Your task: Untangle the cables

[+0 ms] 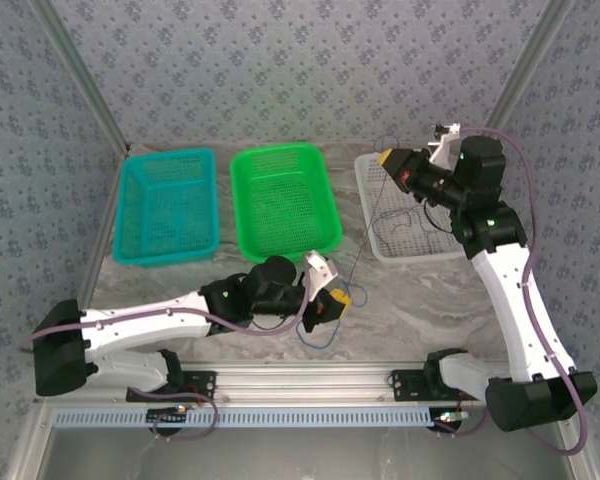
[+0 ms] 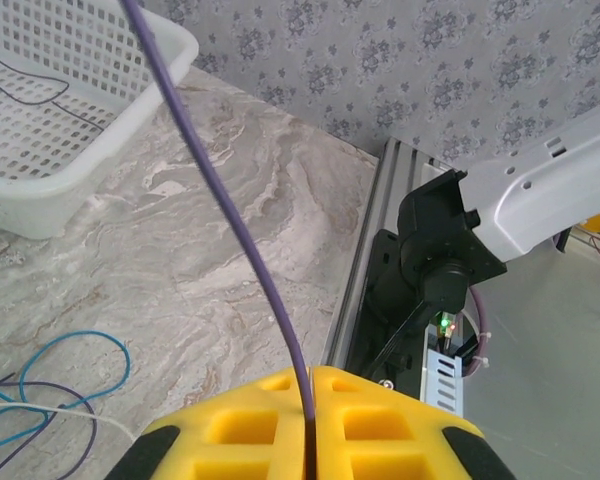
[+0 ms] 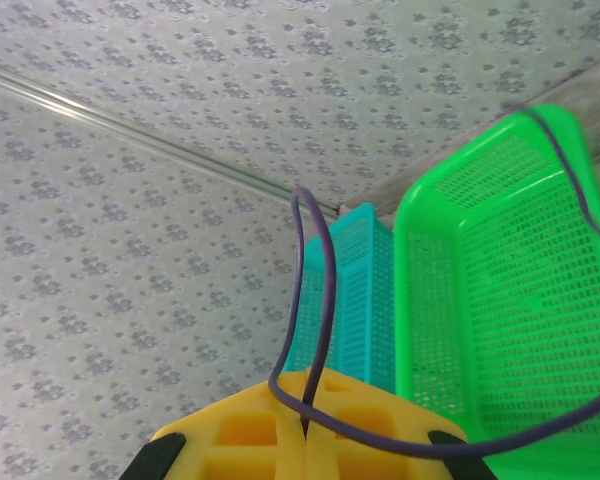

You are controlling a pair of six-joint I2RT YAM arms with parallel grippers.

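1. the left arm [image 1: 150, 322] is stretched low across the near part of the table [image 1: 430, 300], from its base at the left toward the middle, with the wrist turned so that the left fingers [image 1: 338, 297] point right.
2. the left fingers [image 2: 245, 425] are seen pressed together on a dark purple cable [image 2: 265, 280], which is pulled taut up and away from them.
3. the right arm [image 1: 515, 300] is raised from its base at the right and reaches away from the near edge. its wrist is bent leftward, so the right fingers [image 1: 387, 158] are held above the far corner of the white basket [image 1: 420, 255].
4. the right fingers [image 3: 250, 425] are closed on a loop of the same-coloured cable, which arches up from between them.
5. a blue cable [image 2: 90, 334] is laid in loose loops on the table just beside the left fingers, tangled with dark purple strands. a dark strand is also seen inside the white basket.
6. the green basket [image 1: 280, 150] and the cyan basket [image 1: 170, 155] are set side by side at the far left of the table, apart from the cables.
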